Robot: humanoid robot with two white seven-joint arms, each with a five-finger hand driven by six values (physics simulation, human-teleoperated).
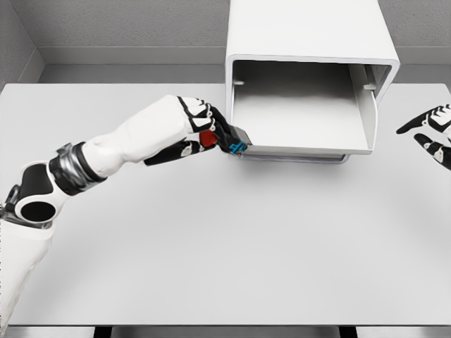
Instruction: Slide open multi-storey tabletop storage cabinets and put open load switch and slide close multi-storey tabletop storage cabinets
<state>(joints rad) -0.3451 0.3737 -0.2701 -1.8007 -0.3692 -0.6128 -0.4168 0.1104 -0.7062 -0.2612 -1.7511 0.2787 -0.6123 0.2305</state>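
Tabletop (225, 253) fills the near part of the head view, pale and flat. Across it the left arm is reached from the lower left toward the middle, and the left hand (204, 132) is closed around the load switch (224, 139), a small block with a red part and a blue-green end; the fingers are curled on it so that the blue-green end is presented forward. The switch is held just at the front left corner of the drawer (303, 116), touching or nearly touching its front lip; which of the two cannot be told. It is judged that the switch is carried low and end-first so that it can be passed over that lip and set down inside. The drawer is seen pulled out of the white cabinet (310, 32), its floor exposed, so the opening step is taken as done, while placing and closing are not yet done. At the right edge the right hand (431, 134) is kept apart from the cabinet, fingers spread and holding nothing, presumably held clear for the push.
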